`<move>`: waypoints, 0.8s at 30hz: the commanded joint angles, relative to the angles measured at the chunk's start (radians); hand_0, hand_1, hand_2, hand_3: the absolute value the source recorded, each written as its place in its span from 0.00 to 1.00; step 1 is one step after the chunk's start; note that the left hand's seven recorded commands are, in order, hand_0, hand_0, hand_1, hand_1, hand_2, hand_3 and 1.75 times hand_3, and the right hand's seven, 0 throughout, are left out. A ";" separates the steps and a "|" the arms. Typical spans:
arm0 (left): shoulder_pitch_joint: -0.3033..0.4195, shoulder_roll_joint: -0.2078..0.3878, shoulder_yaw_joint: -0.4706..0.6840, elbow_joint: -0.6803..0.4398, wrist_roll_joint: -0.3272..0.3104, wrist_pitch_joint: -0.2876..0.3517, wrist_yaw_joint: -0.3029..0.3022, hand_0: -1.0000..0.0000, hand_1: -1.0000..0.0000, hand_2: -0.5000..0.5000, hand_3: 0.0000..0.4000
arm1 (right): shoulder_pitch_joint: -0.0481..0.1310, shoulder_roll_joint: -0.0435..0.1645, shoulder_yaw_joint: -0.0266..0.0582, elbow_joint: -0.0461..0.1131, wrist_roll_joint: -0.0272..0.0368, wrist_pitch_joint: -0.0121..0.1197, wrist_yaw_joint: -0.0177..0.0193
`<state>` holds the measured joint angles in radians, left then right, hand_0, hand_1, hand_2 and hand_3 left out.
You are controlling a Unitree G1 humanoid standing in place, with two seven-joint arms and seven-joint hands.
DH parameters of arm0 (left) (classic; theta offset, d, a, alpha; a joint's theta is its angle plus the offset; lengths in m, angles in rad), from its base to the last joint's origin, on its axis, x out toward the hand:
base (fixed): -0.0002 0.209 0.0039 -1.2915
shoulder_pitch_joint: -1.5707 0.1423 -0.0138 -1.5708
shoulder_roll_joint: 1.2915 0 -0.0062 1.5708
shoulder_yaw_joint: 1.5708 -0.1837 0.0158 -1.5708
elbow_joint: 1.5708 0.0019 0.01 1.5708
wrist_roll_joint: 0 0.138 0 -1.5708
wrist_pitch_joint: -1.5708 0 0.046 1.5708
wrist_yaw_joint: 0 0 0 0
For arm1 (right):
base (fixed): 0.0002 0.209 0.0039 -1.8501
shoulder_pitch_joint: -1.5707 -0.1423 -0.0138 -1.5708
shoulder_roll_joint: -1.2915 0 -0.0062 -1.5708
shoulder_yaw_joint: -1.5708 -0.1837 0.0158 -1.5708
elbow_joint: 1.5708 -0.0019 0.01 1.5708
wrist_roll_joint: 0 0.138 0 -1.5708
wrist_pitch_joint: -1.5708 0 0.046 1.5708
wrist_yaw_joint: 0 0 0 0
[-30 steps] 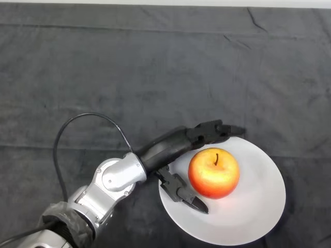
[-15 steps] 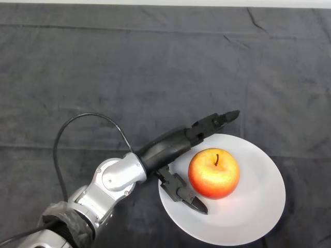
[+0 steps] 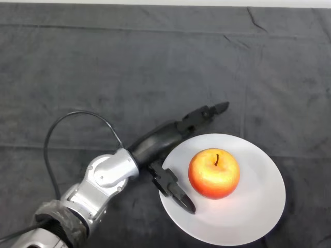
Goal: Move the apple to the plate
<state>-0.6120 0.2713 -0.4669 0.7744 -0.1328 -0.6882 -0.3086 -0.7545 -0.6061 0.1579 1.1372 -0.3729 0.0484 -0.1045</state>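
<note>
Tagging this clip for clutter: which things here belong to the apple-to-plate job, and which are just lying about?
Job:
apple, sitting on the plate
plate, white
left hand, open, fingers straight, apart from the apple

Lying about:
only the dark cloth over the table

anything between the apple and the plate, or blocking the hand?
Nothing visible. The apple already sits on the plate, stem up. The left hand is open beside it on the plate's left edge, fingers straight and not touching the apple, with only bare plate in between.

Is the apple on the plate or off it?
On it: the apple sits upright, stem up, inside the rim of the white plate, with the open left hand clear of it.
</note>
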 commanded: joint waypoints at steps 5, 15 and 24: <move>-0.060 0.046 0.069 0.078 -0.030 -0.053 0.002 1.00 1.00 0.50 0.00 | 0.036 -0.001 -0.0089 0.011 0.0072 0.006 0.0052; -0.085 0.100 0.169 0.186 -0.050 -0.107 -0.020 1.00 1.00 0.50 0.00 | 0.034 0.000 -0.0087 0.014 0.0068 0.005 0.0050; -0.095 0.146 0.249 0.282 -0.034 -0.151 0.007 1.00 1.00 0.50 0.00 | 0.032 0.000 -0.0083 0.017 0.0062 0.004 0.0045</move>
<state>-0.6540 0.3796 -0.2244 1.0230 -0.1738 -0.8164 -0.3084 -0.7545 -0.6061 0.1580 1.1374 -0.3730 0.0483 -0.1045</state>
